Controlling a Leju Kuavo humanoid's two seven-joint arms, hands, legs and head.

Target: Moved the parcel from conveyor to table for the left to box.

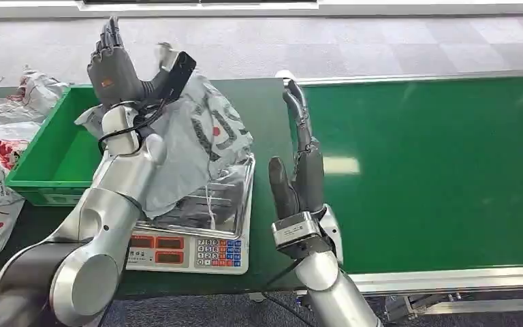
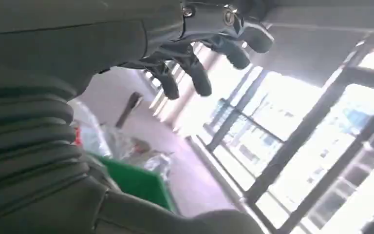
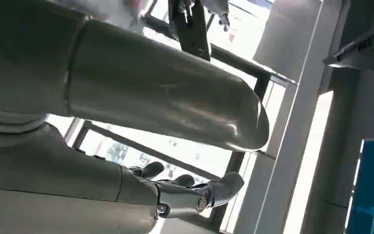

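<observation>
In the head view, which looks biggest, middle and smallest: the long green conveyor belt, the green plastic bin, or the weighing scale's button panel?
1. Long green conveyor belt, biggest.
2. Green plastic bin.
3. Scale's button panel, smallest, though it is partly hidden by the arm and nearer the camera.

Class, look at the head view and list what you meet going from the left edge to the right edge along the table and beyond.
White parcels → green bin → left hand → grey parcel on the scale → right hand → green conveyor belt.

Crumpled grey parcel [image 1: 201, 139] on scale [image 1: 197, 252]
</observation>
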